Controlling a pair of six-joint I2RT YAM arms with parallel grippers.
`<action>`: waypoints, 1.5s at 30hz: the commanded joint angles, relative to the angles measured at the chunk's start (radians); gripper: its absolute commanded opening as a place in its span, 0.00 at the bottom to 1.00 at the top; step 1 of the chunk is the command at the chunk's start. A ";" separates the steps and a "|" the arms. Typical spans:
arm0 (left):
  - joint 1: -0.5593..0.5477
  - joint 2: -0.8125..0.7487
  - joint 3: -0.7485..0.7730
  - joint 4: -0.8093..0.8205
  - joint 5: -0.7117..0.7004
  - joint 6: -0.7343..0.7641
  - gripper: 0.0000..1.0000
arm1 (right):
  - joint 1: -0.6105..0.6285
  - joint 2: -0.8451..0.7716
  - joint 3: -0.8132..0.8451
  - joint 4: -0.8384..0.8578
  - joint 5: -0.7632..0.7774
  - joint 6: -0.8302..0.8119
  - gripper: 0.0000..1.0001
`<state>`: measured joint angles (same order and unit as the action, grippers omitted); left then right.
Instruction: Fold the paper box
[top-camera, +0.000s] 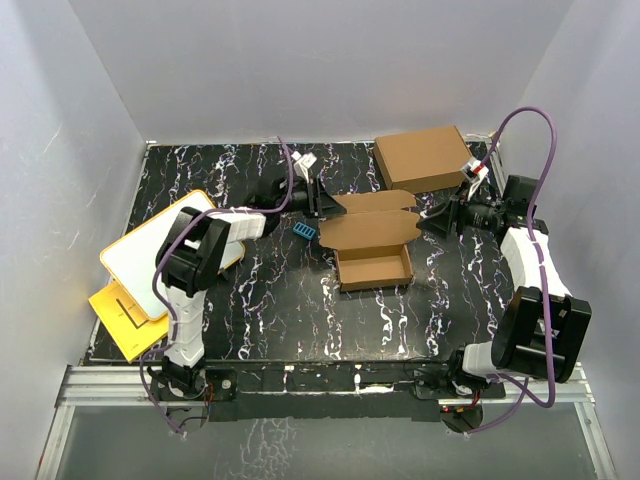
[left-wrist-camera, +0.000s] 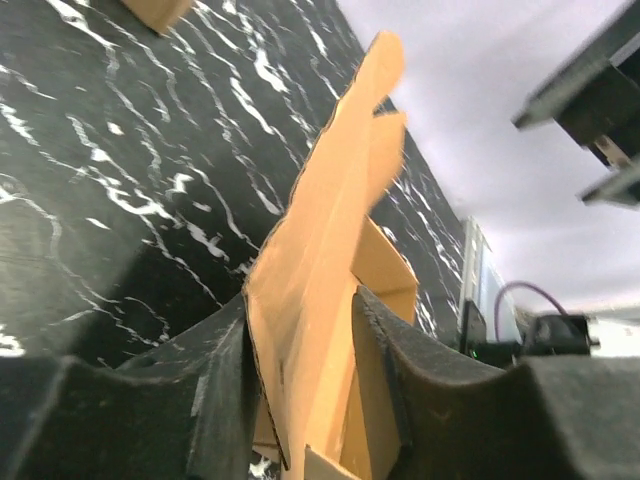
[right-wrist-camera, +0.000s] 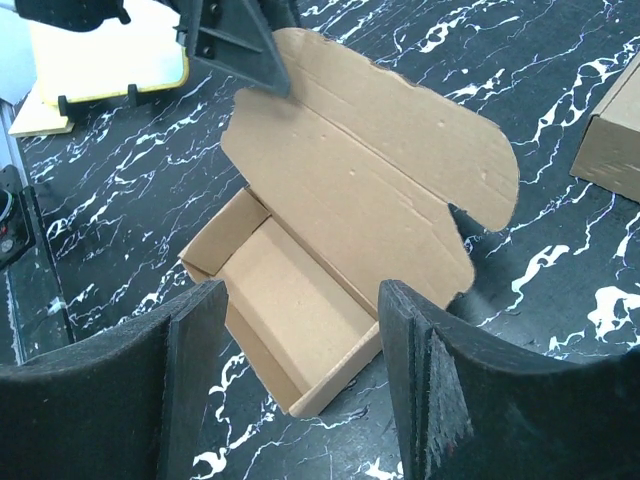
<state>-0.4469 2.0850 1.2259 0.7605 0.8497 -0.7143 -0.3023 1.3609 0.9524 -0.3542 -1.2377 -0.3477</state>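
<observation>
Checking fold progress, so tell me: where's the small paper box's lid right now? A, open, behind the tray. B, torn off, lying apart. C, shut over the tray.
A: the paper box has its tray interior exposed and its lid flap open behind, joined along the back wall.

**Robot lab cell, closed in by plain panels**

A robotics lab bench is being shown. A black, white-veined table (top-camera: 270, 300) is being closed in on three sides by bare pale panels (top-camera: 300, 60), so that a plain test cell is being formed. A left arm (top-camera: 190, 260) and a right arm (top-camera: 540, 300) are being carried on a metal rail (top-camera: 320, 385) at the near edge. Both are being fed by loose purple cables (top-camera: 535, 125). The table is being filmed from above and from both wrists. A few props are being kept on it: a box (top-camera: 372, 245), a larger box (top-camera: 422, 158) and a board (top-camera: 150, 255).
</observation>
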 joint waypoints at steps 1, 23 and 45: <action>0.006 -0.057 0.111 -0.372 -0.172 0.218 0.44 | -0.001 -0.017 0.000 0.076 -0.047 0.002 0.67; 0.020 -0.580 -0.255 -0.529 -0.809 -0.066 0.59 | 0.042 0.006 -0.010 0.094 -0.032 0.024 0.68; -0.149 -0.079 0.335 -1.314 -1.283 -0.514 0.50 | 0.060 0.001 -0.012 0.109 -0.011 0.037 0.68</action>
<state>-0.5957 1.9686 1.4532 -0.4221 -0.3889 -1.1580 -0.2470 1.3689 0.9386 -0.3092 -1.2289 -0.3077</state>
